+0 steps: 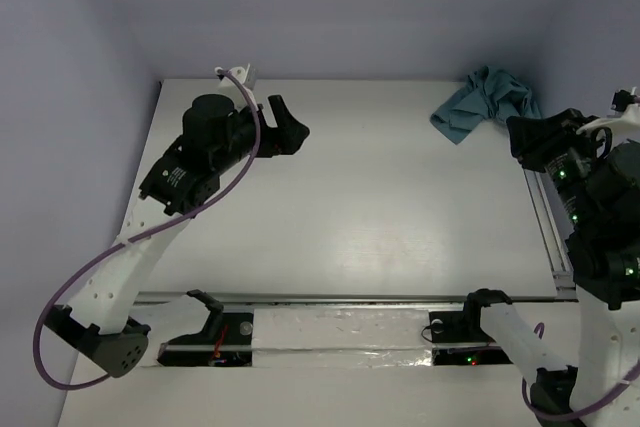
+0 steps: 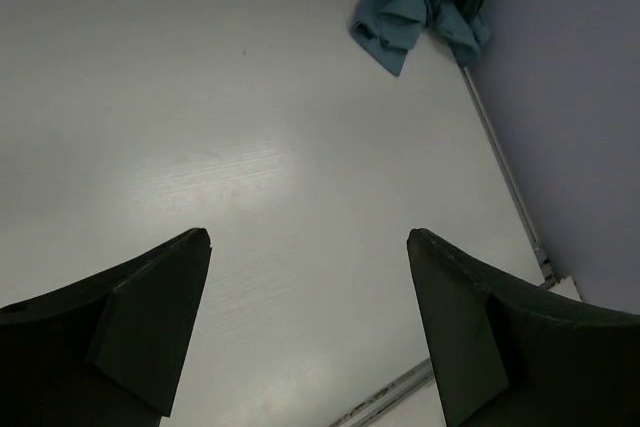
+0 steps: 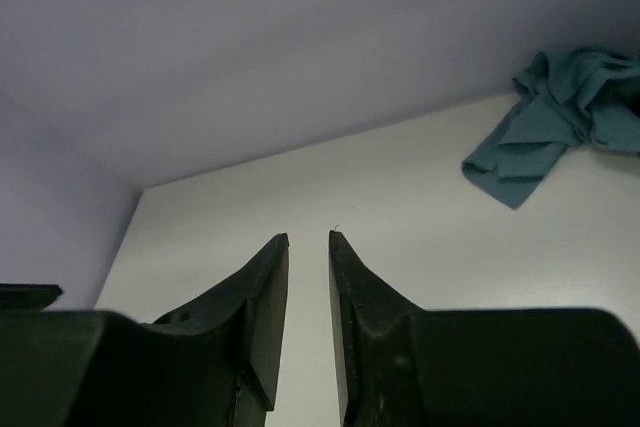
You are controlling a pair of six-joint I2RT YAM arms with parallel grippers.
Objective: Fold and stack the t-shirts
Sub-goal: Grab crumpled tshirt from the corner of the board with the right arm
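The teal t-shirt (image 1: 485, 102) lies crumpled in a heap at the table's far right corner, against the wall. It also shows in the left wrist view (image 2: 420, 2) and the right wrist view (image 3: 555, 122). My left gripper (image 1: 288, 125) hangs over the far left of the table, well away from the shirt; its jaws are wide open and empty (image 2: 310, 237). My right gripper (image 1: 517, 135) is at the right edge, just in front of the shirt and not touching it. Its jaws (image 3: 309, 237) are almost together with a narrow gap, and hold nothing.
A metal rail (image 1: 548, 227) runs along the table's right edge and a metal strip (image 1: 340, 299) along the near edge. Lilac walls (image 1: 350, 7) close in the back and sides. A purple cable (image 1: 70, 297) loops off the left arm.
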